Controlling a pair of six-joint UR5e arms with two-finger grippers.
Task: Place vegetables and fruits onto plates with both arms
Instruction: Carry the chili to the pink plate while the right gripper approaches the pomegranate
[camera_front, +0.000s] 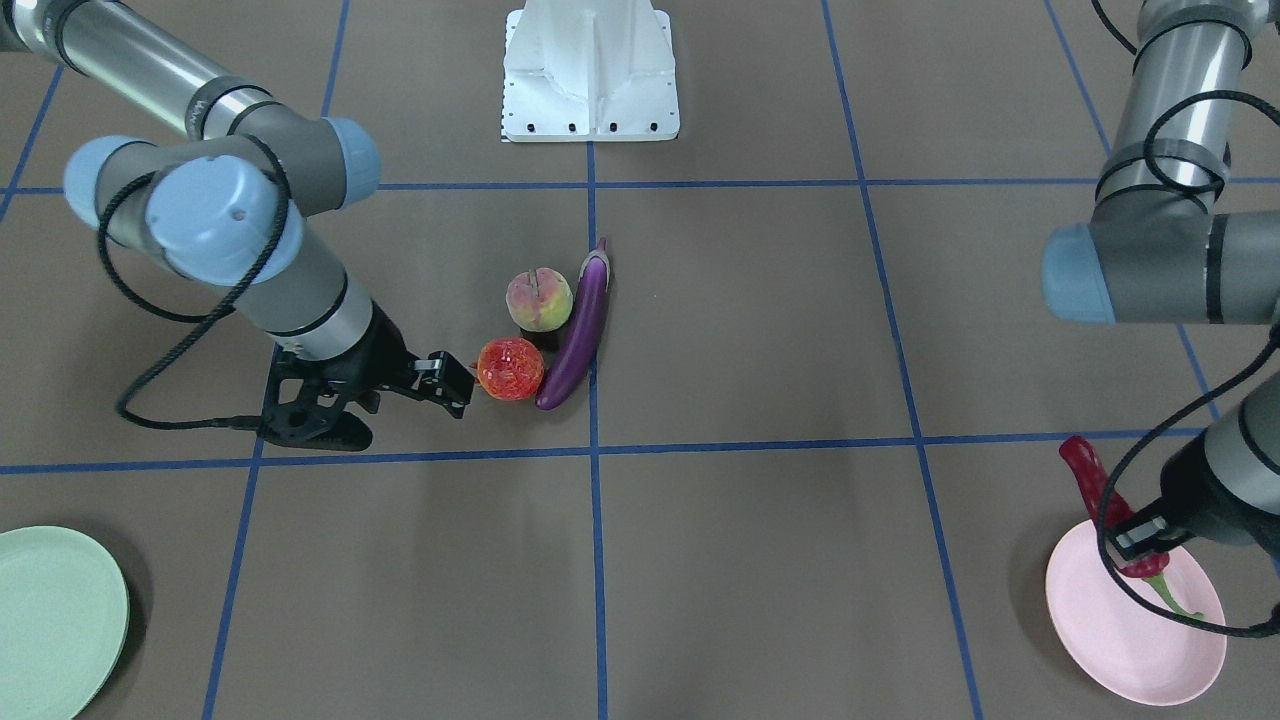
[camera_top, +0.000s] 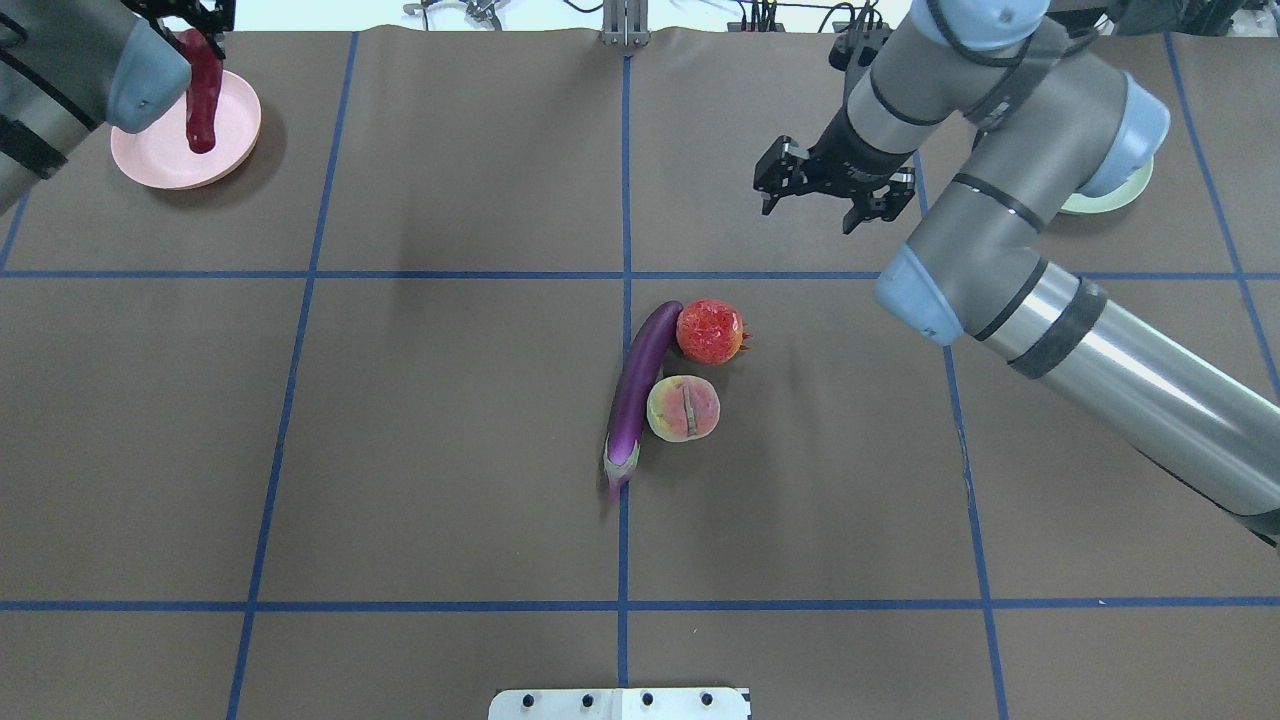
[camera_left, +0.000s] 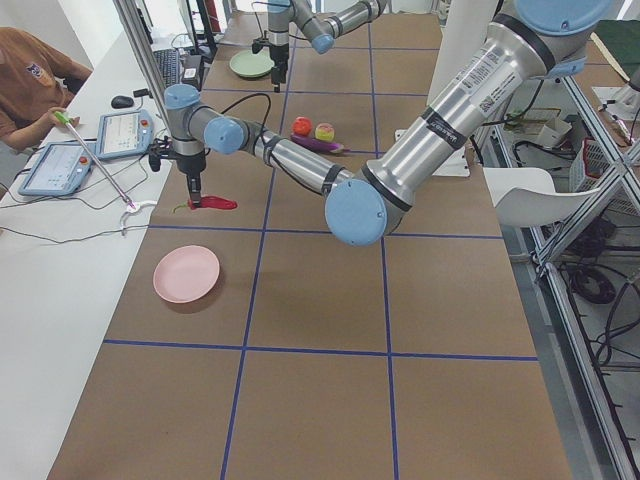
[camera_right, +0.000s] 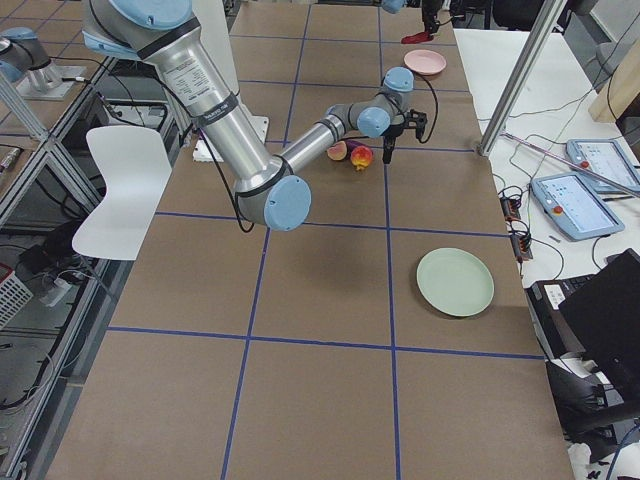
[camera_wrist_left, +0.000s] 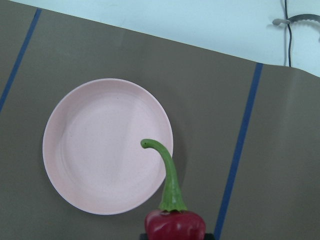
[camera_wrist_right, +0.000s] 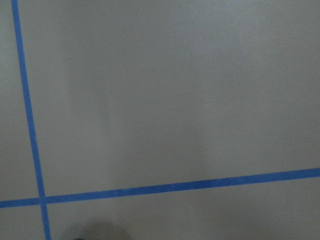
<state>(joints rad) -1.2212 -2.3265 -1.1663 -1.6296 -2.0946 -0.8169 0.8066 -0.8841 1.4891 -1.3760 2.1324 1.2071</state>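
My left gripper (camera_front: 1145, 535) is shut on the red chili pepper (camera_front: 1095, 490) and holds it in the air over the pale pink plate (camera_front: 1120, 640). In the left wrist view the chili pepper (camera_wrist_left: 175, 225) points its green stem at the pink plate (camera_wrist_left: 107, 145). At mid-table the purple eggplant (camera_top: 645, 385), the peach (camera_top: 683, 408) and the pomegranate (camera_top: 711, 330) lie touching. My right gripper (camera_front: 462, 392) is open and empty, well above the table, to the side of the pomegranate (camera_front: 510, 368). My right arm partly hides the mint green plate (camera_top: 1110, 195) at the far right.
The white robot base (camera_front: 590, 70) stands at the table's near edge. Blue tape lines (camera_wrist_right: 165, 189) cross the brown table. A person (camera_left: 30, 90) sits at a side desk with tablets beyond the pink plate's end. A white chair (camera_right: 120, 190) stands beside the table.
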